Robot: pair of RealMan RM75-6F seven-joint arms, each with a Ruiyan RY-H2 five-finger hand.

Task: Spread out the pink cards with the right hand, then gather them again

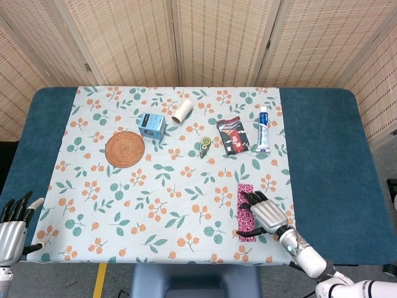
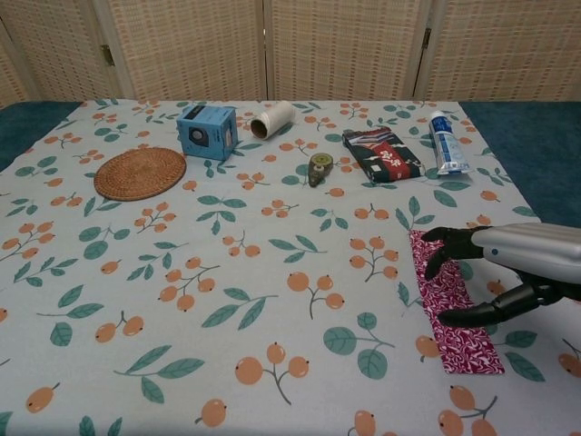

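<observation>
The right hand (image 2: 508,272) lies over the pink cards (image 2: 449,304), fingers (image 2: 440,250) and thumb spread wide and touching the strip, gripping nothing. The left hand (image 1: 13,226) hovers open at the tabletop's near left corner. The cards form a narrow patterned strip, long axis running away from the robot, on the floral cloth (image 1: 124,198) near its right front edge. Well beyond them lie a dark packet (image 2: 383,154) and a toothpaste tube (image 2: 446,143).

The right hand (image 2: 508,272) perhaps hides part of the pink cards (image 2: 451,313).
</observation>
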